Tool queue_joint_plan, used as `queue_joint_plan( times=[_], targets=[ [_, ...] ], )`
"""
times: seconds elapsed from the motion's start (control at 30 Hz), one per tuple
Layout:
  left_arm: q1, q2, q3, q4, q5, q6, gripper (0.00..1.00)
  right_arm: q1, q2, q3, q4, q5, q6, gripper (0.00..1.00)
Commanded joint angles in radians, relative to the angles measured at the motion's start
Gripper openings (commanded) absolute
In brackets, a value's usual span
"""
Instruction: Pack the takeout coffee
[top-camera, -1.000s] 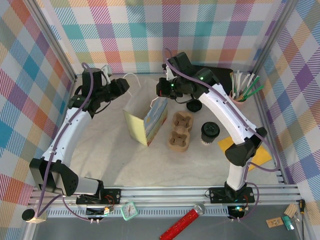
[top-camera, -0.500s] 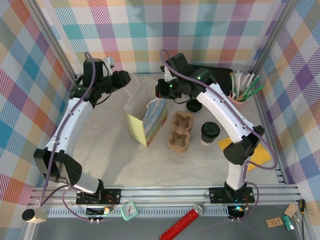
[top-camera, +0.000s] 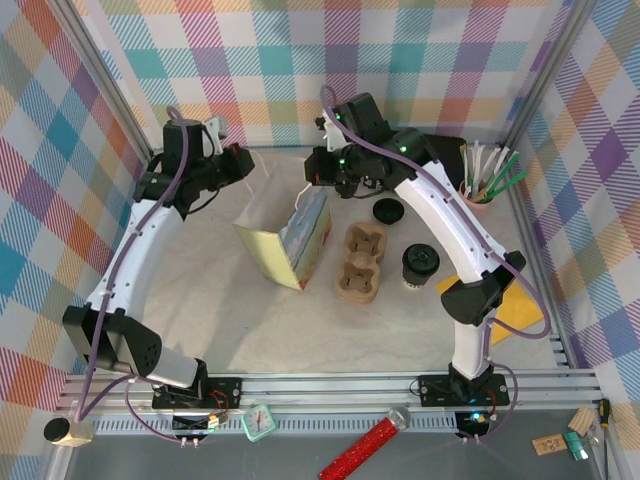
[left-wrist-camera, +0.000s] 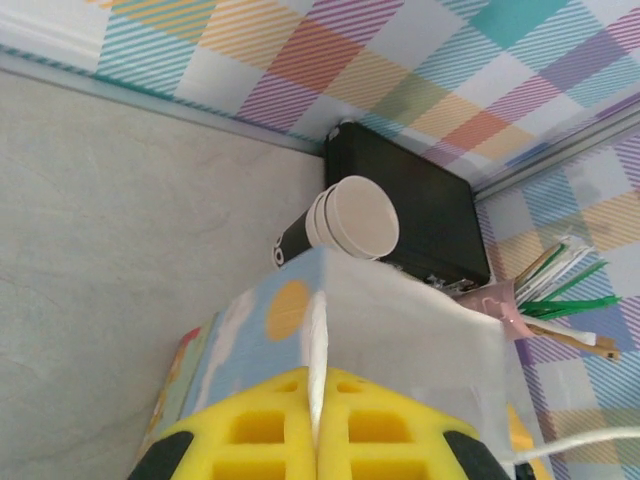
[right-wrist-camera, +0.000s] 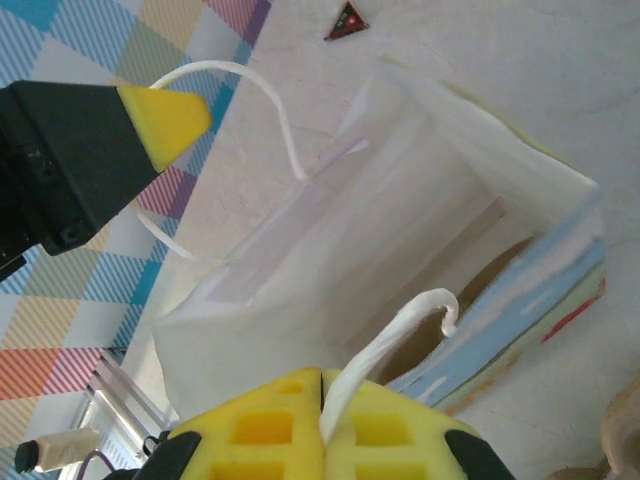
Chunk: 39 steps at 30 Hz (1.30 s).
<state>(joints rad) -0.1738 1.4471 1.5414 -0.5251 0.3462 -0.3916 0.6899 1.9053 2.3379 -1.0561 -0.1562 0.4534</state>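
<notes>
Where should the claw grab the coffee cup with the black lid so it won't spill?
The takeout coffee stands upright, so grip its round dark body just under the black lid, which might pop off. Come from the right or near side; the cardboard cup carrier sits close on its left.

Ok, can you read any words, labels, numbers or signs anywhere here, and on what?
Nothing is legible.
No words on the paper bag, only a printed picture.
Markings on the red tube: too small.
Face of the small clock: too small.
The red triangular mark: blurred.
Lid of the takeout coffee: plain.
</notes>
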Motion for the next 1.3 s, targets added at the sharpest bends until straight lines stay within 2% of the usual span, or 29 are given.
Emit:
queue_joint_plan(
  times=[0.0,0.23,0.43,0.57,0.8,1.03,1.27],
  targets=[
    [0.014,-0.039,0.034,-0.013,0.006,-0.012,0.00,-0.025,0.016,0.027,-0.010,-0.039,-0.024,0.00],
    [0.013,-0.056,0.016,0.014,0.023,-0.043,0.00,-0.032,0.011,-0.009,-0.003,-0.035,-0.022,0.00],
    [0.013,-0.063,-0.033,0.020,0.008,-0.043,0.00,-0.033,0.006,0.041,0.005,-0.055,-0.025,0.00],
    [0.011,-0.066,-0.001,0.005,0.020,-0.049,0.00,-0.035,0.006,0.041,-0.005,-0.039,-0.030,0.00],
    [0.011,-0.092,0.022,0.023,0.044,-0.081,0.00,-0.050,-0.018,-0.059,0.015,-0.039,-0.011,0.00],
    [0.013,-0.091,-0.057,0.031,0.024,-0.070,0.00,-0.050,-0.015,0.008,0.010,-0.056,-0.016,0.00],
    [0.011,-0.104,0.009,0.009,0.038,-0.075,0.00,-0.056,-0.026,-0.056,0.008,-0.031,-0.017,0.00]
  ],
)
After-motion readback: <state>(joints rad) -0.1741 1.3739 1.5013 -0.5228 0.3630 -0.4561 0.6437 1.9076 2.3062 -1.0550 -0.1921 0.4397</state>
